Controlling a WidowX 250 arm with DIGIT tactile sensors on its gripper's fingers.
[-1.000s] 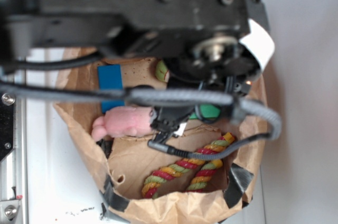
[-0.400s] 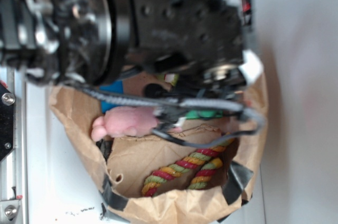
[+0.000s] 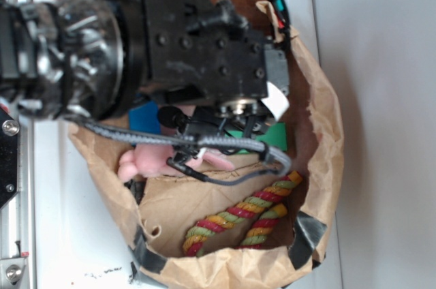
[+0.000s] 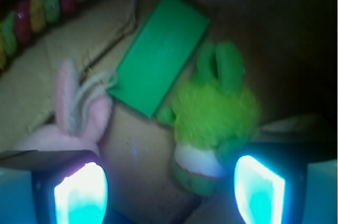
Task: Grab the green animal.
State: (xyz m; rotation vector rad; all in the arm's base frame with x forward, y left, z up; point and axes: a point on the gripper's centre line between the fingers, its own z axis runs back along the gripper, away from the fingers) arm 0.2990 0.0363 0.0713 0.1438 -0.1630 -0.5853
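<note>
The green animal (image 4: 214, 113) is a fuzzy lime-green plush with a white-and-red face patch, lying on the brown paper floor in the wrist view. It sits just ahead of my gripper (image 4: 169, 189), nearer the right fingertip (image 4: 259, 189) than the left fingertip (image 4: 80, 195). The jaws stand wide apart with nothing between them. In the exterior view the arm (image 3: 170, 43) hides the green animal and the gripper's jaws.
A flat green rectangular block (image 4: 161, 52) lies beside the plush and also shows in the exterior view (image 3: 272, 138). A pink plush animal (image 4: 71, 123) (image 3: 146, 163) lies at left. A striped rope (image 3: 238, 217), a blue block (image 3: 144, 117) and the paper bag walls (image 3: 320, 132) surround them.
The arm has swung down and toward the bag's left side, now covering the spot where the green animal lay. The toys in the bag have not moved.
</note>
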